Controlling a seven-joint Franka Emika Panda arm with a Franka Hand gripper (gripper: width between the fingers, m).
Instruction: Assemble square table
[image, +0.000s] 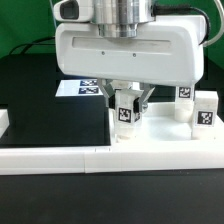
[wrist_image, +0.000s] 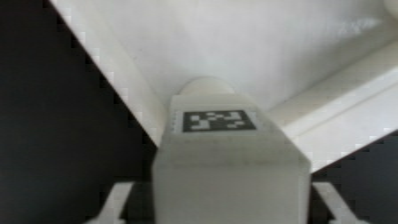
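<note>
A small white leg (image: 125, 112) with a black-white tag stands upright at the edge of the white square table top (image: 165, 138), toward the exterior view's left. My gripper (image: 125, 108) hangs right over it, one finger on each side. In the wrist view the tagged leg (wrist_image: 219, 135) fills the space between the fingers (wrist_image: 118, 203). A black finger pad touches it on each side, and the jaws are closed on the leg. Behind the leg lies the table top (wrist_image: 196, 40) with its raised rim.
Two more tagged white legs (image: 184, 103) (image: 206, 112) stand on the exterior view's right. The marker board (image: 85, 88) lies on the black mat behind the gripper. A long low white border rail (image: 55, 158) runs along the front, and a white block (image: 4, 120) sits at the far left.
</note>
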